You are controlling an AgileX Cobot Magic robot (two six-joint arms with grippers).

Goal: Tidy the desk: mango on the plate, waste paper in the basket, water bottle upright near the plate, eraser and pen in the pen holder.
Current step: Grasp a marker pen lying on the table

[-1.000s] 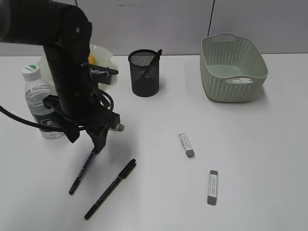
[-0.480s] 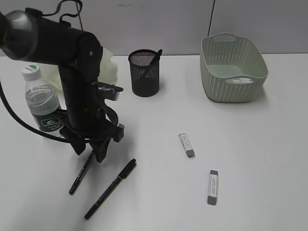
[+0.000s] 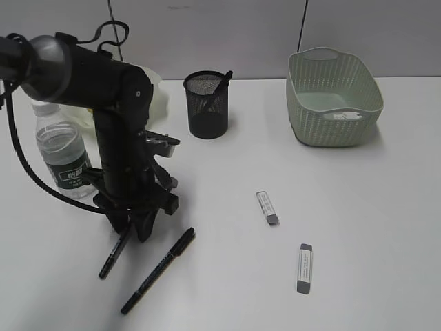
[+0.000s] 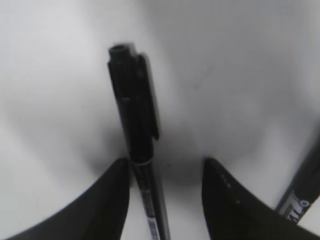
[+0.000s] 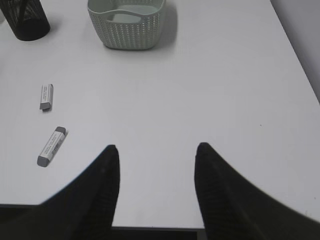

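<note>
Target pen (image 4: 134,145) lies flat on the counter (image 3: 358,227), its barrel running between the fingers of the left claw (image 4: 165,200) and lying close against the left-hand finger (image 4: 107,200); cap end points away from the claw. Jaws stand partly apart around the barrel, a clear gap on the other side, so no grip yet by my reading. Claw comes straight down over the pen, likely so both fingers can pinch the thin barrel from the sides.

Second pen (image 3: 158,271) lies just beside the claw, on its right, near-parallel; risk of nudging it on closing.

Beyond the claw: pen holder (image 3: 207,105) stands upright, one pen already leaning in it. Water bottle (image 3: 63,153) upright just left of the arm. Plate mostly hidden behind the arm; mango not visible.

Two erasers, near eraser (image 3: 267,207) and far eraser (image 3: 304,267), lie well off to the claw's right, untouched. Basket (image 3: 334,96) sits beyond them; cannot tell whether paper is inside.

Right claw (image 5: 156,185) hovers over the bare counter edge, fingers apart, holding nothing, parked clear of the working arm
</note>
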